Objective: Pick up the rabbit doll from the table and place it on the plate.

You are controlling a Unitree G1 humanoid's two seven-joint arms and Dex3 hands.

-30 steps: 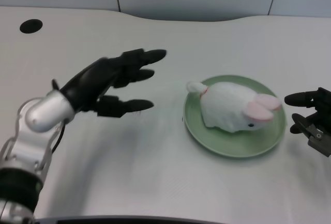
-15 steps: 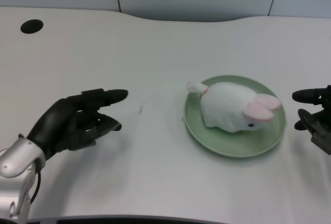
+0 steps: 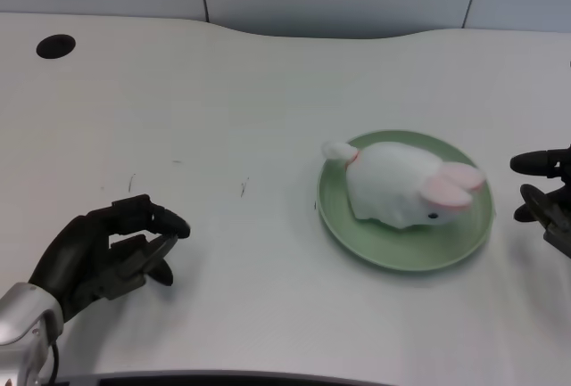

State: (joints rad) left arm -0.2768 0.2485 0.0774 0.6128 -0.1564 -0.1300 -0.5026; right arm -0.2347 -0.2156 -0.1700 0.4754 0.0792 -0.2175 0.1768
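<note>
The white rabbit doll (image 3: 397, 184) with pink ears lies on the green plate (image 3: 406, 253), right of the table's middle; its head points right and its tail left. My left hand (image 3: 111, 250) sits low at the front left of the table, far from the plate. Its fingers are curled in toward the thumb and hold nothing.
My right hand (image 3: 546, 197) waits at the right edge, just beside the plate. A round black hole (image 3: 55, 45) marks the table's far left corner. The white table (image 3: 268, 101) ends at a grey wall behind.
My left hand has drawn back toward the front left and sunk lower, and its fingers have curled in from a spread pose. The rabbit doll and plate have not moved.
</note>
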